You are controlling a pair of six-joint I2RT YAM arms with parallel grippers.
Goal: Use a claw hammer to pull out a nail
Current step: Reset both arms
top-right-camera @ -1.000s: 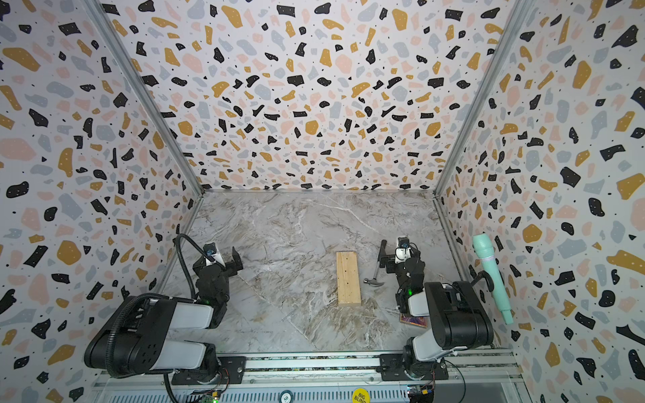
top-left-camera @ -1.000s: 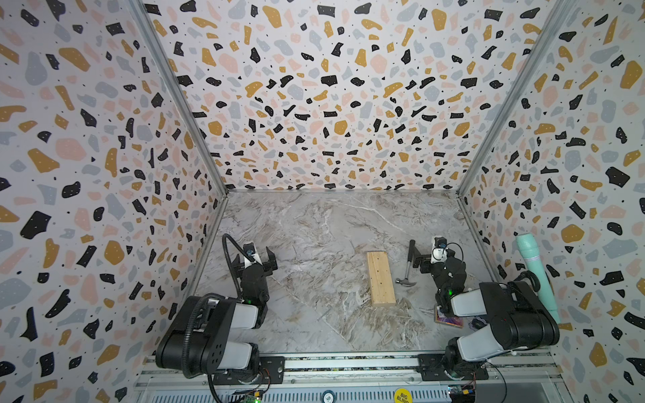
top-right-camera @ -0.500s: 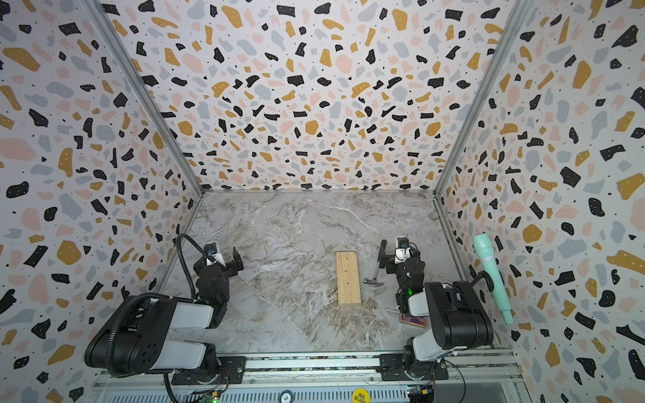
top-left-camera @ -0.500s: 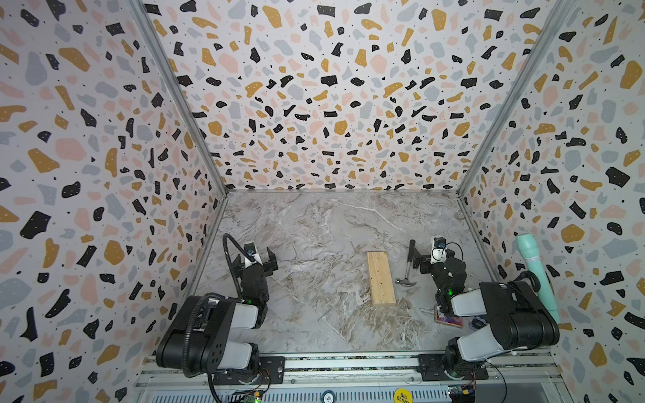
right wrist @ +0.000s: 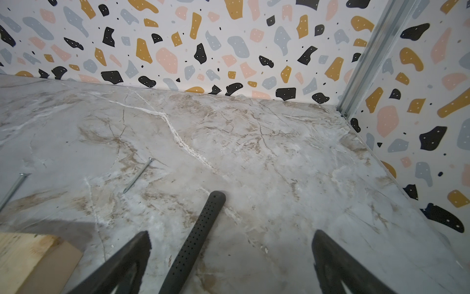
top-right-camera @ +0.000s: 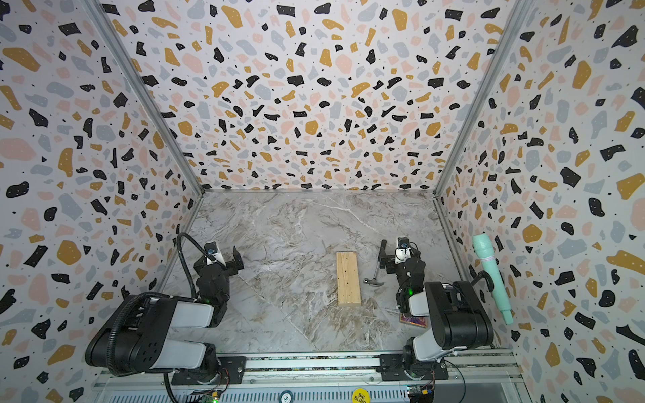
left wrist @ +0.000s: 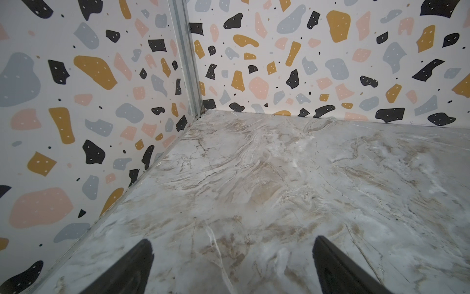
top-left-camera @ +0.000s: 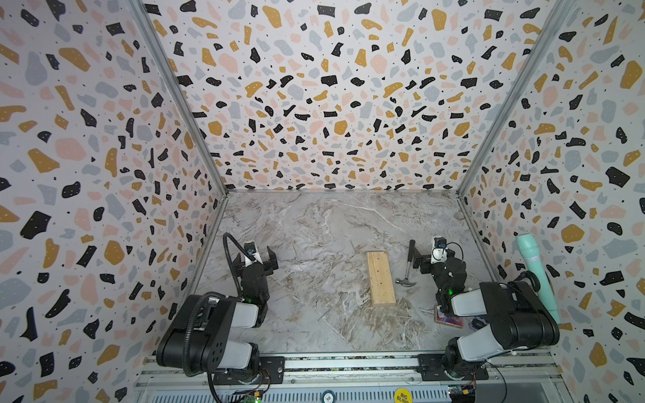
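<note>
The claw hammer [top-left-camera: 408, 266] lies flat on the marble floor just right of a pale wooden block [top-left-camera: 381, 278], silvery head toward the front, in both top views [top-right-camera: 378, 268]. My right gripper [top-left-camera: 423, 261] is open low over the black handle. In the right wrist view the dotted handle [right wrist: 195, 236] lies between the fingers, touching neither. Two loose nails [right wrist: 137, 175] [right wrist: 12, 189] lie on the floor beyond the block's corner [right wrist: 30, 257]. I cannot make out a nail in the block. My left gripper [top-left-camera: 256, 260] is open and holds nothing [left wrist: 232, 240].
A long mint-green cylinder [top-left-camera: 535, 275] hangs on the right wall beside the right arm. A small colourful card [top-left-camera: 448, 319] lies under that arm. Terrazzo walls enclose three sides; a metal rail [top-left-camera: 349, 363] runs along the front.
</note>
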